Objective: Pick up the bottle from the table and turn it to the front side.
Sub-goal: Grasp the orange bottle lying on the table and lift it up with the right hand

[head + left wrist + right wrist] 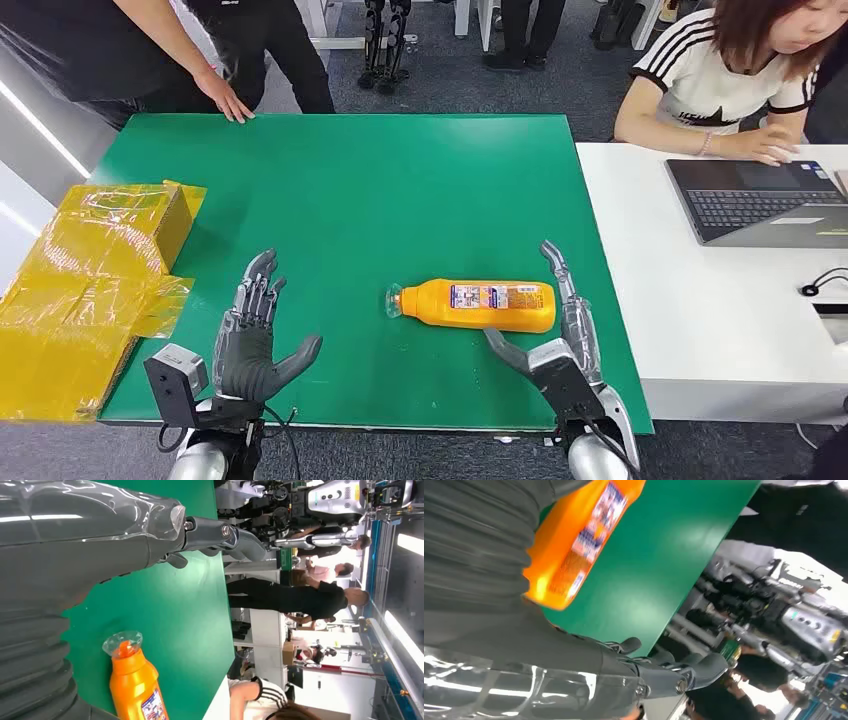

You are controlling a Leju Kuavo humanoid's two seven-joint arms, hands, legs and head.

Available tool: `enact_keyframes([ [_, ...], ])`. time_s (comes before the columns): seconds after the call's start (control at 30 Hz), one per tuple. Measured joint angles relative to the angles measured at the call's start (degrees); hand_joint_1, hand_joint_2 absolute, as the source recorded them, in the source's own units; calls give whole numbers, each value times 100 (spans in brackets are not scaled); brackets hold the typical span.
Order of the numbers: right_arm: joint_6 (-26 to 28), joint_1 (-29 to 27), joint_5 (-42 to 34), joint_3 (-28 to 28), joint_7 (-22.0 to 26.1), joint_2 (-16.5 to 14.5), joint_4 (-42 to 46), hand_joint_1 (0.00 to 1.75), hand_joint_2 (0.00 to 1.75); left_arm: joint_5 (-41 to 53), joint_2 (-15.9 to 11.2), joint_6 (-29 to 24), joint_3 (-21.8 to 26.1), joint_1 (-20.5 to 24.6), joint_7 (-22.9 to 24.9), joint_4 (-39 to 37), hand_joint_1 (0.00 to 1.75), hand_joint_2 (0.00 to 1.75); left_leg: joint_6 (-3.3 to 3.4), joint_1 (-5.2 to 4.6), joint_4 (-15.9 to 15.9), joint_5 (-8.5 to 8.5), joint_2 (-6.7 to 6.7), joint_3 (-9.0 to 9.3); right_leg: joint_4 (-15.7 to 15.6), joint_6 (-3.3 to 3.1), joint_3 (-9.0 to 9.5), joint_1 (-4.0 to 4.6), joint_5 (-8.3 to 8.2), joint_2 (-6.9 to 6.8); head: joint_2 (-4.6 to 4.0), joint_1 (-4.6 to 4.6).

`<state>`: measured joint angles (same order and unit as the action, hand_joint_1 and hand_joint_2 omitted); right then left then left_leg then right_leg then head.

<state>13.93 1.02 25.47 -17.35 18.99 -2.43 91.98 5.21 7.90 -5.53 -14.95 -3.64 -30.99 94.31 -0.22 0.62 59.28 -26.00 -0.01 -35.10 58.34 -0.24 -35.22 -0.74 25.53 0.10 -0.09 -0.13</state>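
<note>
- At the table's left edge sits a yellow box (95, 290), wrapped in shiny, crinkled tape or film; its outer side is cut off by the picture's edge.
- The left hand (250, 335) is raised over the near left part of the green table (400, 180), palm up and facing inward, its dark fingers (262, 285) spread apart and holding nothing.
- A person's hand (228, 103) rests flat on the table's far edge, above the left hand's side.
- The bottle (480, 305) lies on its side near the table's front middle, well apart from the left hand, its clear cap pointing towards that hand; it is smooth orange plastic with a printed label facing up.
- The right hand (560, 340) hovers well above the bottle's base end, fingers straight and apart, thumb overlapping the near side of the bottle only in the head view; it does not touch the bottle and grips nothing.
- In the right wrist view the bottle (579, 540) is blurred and its cap end is cut off by the picture's top edge.
- Right of the green table, a white table (700, 300) carries a laptop (760, 200), where another person sits.
</note>
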Motion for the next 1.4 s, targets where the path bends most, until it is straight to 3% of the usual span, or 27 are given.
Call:
enact_keyframes([
  [0.37,-629,394,923,-10,-677,527,-659,0,175,105,38,220,-26,34,99,-21,0,175,0,0,0,0,0,-1,0,0,0,0,0,0,-2,0],
  [0.6,-1277,1317,1059,-480,-820,934,-1898,0,175,131,37,447,-121,339,94,-273,0,175,5,0,3,12,-1,0,0,0,1,0,-10,-1,-2,1],
  [1.0,-1016,2171,1690,-1163,-909,1366,-2669,0,175,251,32,406,-193,683,49,-660,0,175,9,0,6,15,-1,-2,1,0,-1,0,-12,-1,-1,1],
  [1.23,-1367,2349,1407,-1447,-825,1376,-2950,0,175,69,15,504,-207,945,46,-939,0,175,9,0,6,16,-1,-2,1,0,0,0,-13,-1,-2,0],
  [1.4,-2116,2601,667,-1555,-691,1444,-3278,0,175,-41,6,586,-273,1008,50,-1073,0,175,9,-2,8,16,-1,-2,1,1,0,-1,-13,0,-2,0],
])
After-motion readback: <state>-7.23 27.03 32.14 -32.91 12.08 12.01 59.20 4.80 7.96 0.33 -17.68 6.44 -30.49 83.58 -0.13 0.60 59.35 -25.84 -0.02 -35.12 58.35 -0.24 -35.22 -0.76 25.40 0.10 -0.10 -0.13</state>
